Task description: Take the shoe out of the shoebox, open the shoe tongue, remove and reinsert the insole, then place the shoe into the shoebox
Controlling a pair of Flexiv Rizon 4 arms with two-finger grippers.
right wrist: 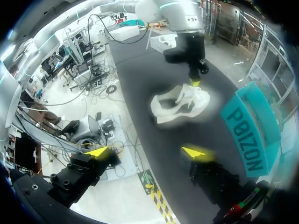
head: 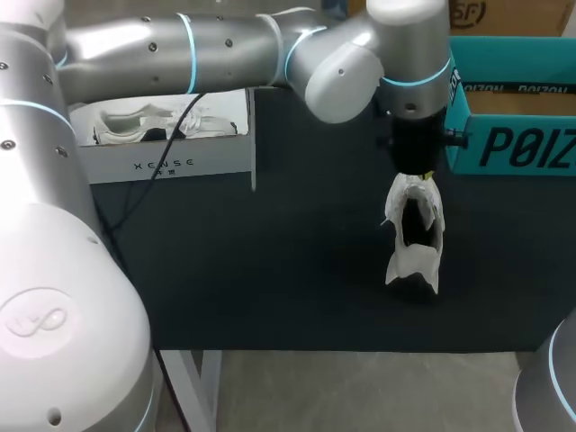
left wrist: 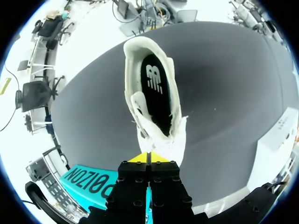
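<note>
Step, as judged: tongue opening. Left gripper clenched on white low-top sneaker at front upper, by tongue. Sneaker on dark table mat, near teal cardboard shoebox. Right gripper spread, empty, apart from sneaker. Next likely: left opens and reaches into shoe opening while right stays away from shoe.

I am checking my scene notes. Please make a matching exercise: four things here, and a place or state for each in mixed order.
1 shoe
2 white box
3 teal box
4 right gripper

a open, holding nothing
b pinched by the left gripper
c holds a second shoe
d at the table's right side

Pairs: 1-b, 2-c, 3-d, 4-a
</note>
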